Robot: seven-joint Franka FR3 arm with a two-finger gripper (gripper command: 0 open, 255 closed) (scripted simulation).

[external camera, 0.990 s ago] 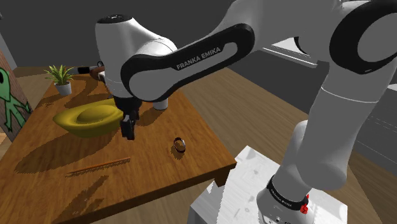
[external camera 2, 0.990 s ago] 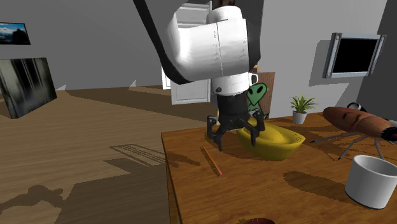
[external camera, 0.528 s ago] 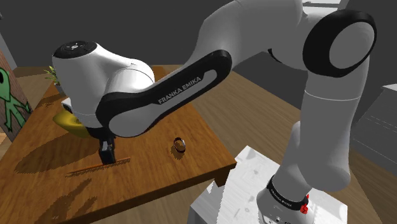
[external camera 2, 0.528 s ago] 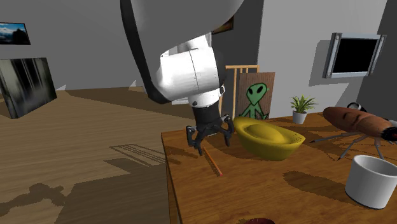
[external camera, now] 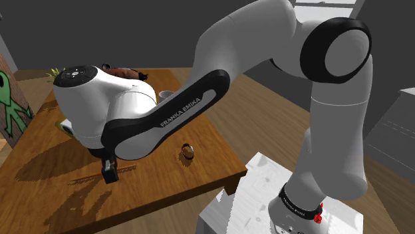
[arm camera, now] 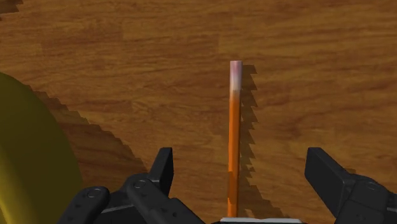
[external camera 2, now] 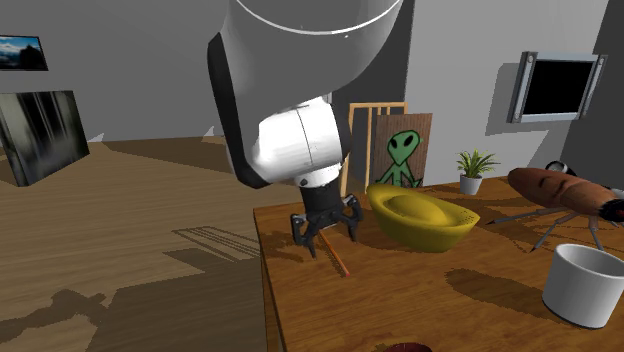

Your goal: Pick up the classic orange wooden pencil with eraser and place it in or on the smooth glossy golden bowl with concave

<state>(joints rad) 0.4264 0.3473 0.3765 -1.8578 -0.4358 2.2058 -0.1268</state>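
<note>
Mia: Since half a second before, the gripper (external camera 2: 325, 238) had sunk closer to the table (external camera 2: 450, 305), and the white arm (external camera: 133, 113) had folded lower over it. The pencil (external camera 2: 338, 262) had not shifted.

Tom: Clenched or released?

Mia: Released. In the wrist view its two black fingers (arm camera: 163, 172) stood wide apart. The orange pencil (arm camera: 234, 146) lay flat on the wood between them, and neither touched it. Its pale pink eraser end pointed away from the gripper (arm camera: 243, 170).

Tom: Any writing?

Mia: "FRANKA EMIKA" (external camera: 179, 110), white letters on the arm's dark band, read in the shoulder view.

Tom: And the counts?

Mia: One pencil and one golden-yellow bowl (external camera 2: 420, 215) just beside the gripper. One green alien picture (external camera 2: 403, 155) stood behind it. Past the bowl were one white cup (external camera 2: 590, 285), one potted plant (external camera 2: 472, 165) and one brown insect figure (external camera 2: 560, 190). One small dark round thing (external camera: 187, 151) lay between the gripper (external camera: 110, 174) and the stand (external camera: 266, 193).

Tom: What did each view add?

Mia: The wrist view gave the eraser and a curved yellow edge of the bowl (arm camera: 25, 159) outside one finger. The second exterior view gave the whole bowl and a wall screen (external camera 2: 558, 85). The shoulder view gave the lettering and the stand.
</note>
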